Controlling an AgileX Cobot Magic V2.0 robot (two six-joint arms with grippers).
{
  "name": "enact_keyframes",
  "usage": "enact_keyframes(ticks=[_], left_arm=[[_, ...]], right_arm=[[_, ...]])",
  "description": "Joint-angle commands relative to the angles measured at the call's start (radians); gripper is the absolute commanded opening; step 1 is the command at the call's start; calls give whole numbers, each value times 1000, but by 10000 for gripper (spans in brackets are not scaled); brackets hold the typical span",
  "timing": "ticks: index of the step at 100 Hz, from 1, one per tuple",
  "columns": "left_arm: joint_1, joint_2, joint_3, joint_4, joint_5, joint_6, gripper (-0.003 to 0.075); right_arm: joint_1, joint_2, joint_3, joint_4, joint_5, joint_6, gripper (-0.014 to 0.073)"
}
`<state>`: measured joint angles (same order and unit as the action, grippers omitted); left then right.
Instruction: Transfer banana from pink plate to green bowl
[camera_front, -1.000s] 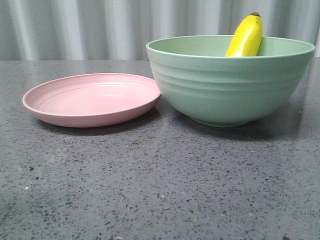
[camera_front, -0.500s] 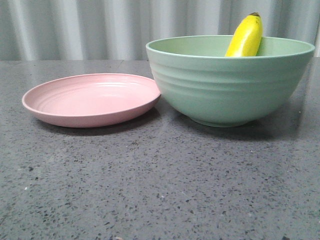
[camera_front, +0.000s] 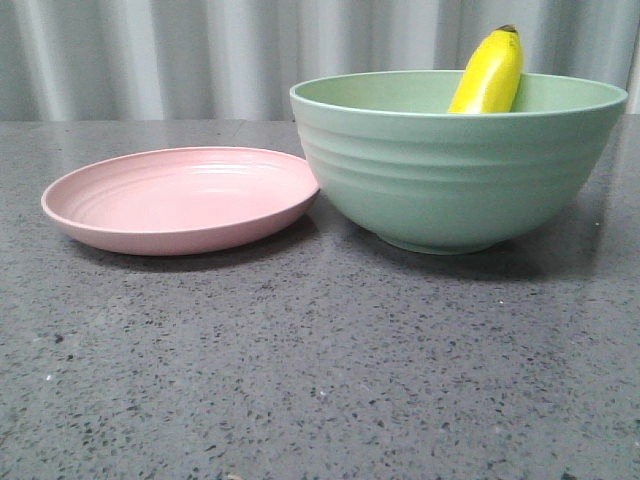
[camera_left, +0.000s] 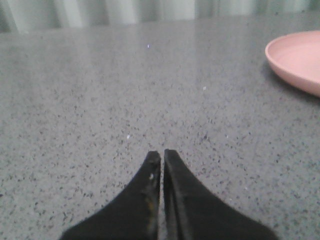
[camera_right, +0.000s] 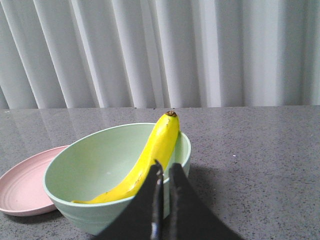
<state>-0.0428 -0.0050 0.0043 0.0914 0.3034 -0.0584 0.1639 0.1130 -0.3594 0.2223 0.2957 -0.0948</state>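
Note:
The yellow banana (camera_front: 490, 75) lies inside the green bowl (camera_front: 450, 180), leaning on the far right wall with its dark tip sticking above the rim. The pink plate (camera_front: 180, 200) is empty and touches the bowl's left side. No gripper shows in the front view. In the right wrist view my right gripper (camera_right: 166, 167) is shut and empty, back from the bowl (camera_right: 80, 215), with the banana (camera_right: 155, 145) beyond its tips. My left gripper (camera_left: 162, 154) is shut and empty over bare table, well away from the plate (camera_left: 300, 60).
Grey speckled tabletop (camera_front: 320, 370) stretches in front of the plate and bowl. A pale pleated curtain (camera_front: 200, 50) hangs behind the table. The plate's edge also shows in the right wrist view (camera_right: 20, 185).

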Motion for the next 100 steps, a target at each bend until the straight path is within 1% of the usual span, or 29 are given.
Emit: enact_keyframes(ticks=[1, 82, 92, 100], left_arm=[[1, -28, 9, -6, -43, -9, -20], [1, -28, 9, -6, -43, -9, -20], [1, -28, 9, -6, -43, -9, -20], [1, -28, 9, -6, -43, -9, -20]], right_arm=[[2, 10, -26, -5, -75, -7, -67], [2, 8, -26, -5, -75, -7, -67], [-20, -2, -10, -5, -84, -7, -67], [-59, -3, 26, -5, -112, -7, -67]])
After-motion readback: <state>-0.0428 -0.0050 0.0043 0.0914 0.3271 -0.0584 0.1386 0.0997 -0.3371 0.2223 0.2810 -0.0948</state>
